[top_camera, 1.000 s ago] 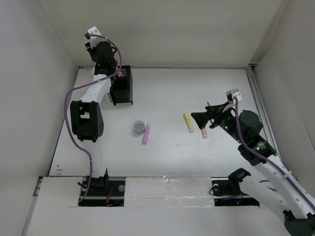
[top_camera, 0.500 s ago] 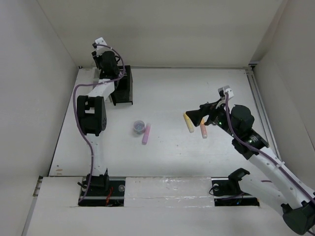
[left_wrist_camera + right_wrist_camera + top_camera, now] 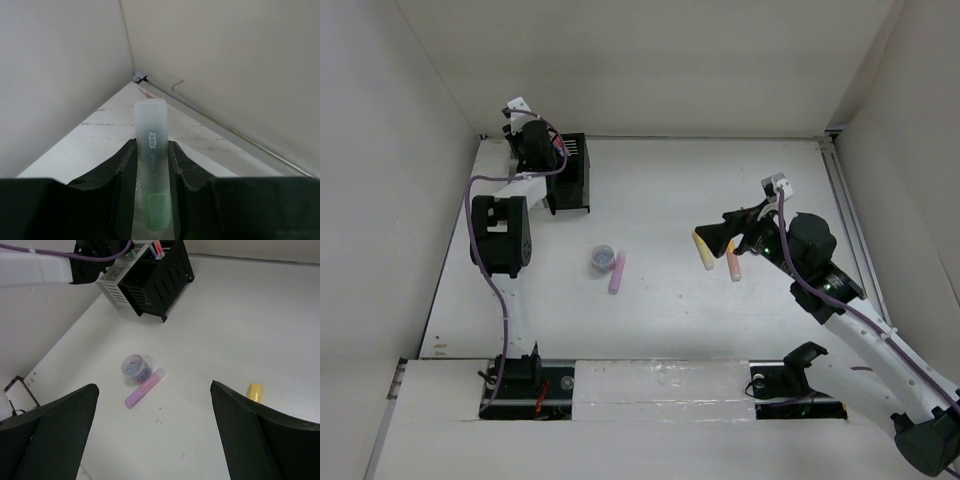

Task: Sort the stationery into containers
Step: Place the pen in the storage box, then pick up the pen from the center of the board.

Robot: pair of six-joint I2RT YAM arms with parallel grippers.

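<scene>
The left hand (image 3: 151, 146) is closed on a pale green marker (image 3: 151, 127), which stands upright between its two fingers with the cap end poking out past the tips. Ahead of this hand there is only bare bench (image 3: 720, 170) running into the far left corner of the walls. Just below and beside it are the joined boxes. The black box (image 3: 157, 277) is on the side towards the middle of the bench and has red pens (image 3: 157, 248) showing at its top. The white box (image 3: 116, 291) is largely covered by the left arm in the top view.

The right hand (image 3: 708, 238) is spread wide open and holds nothing. A yellow marker (image 3: 703, 250) lies right under its fingertips. An orange marker (image 3: 733, 263) lies just behind them, partly hidden by the wrist. Further out in front of this hand lie a purple marker (image 3: 144, 387) and a small round pot (image 3: 134, 365), close together, with open bench between them and the boxes.
</scene>
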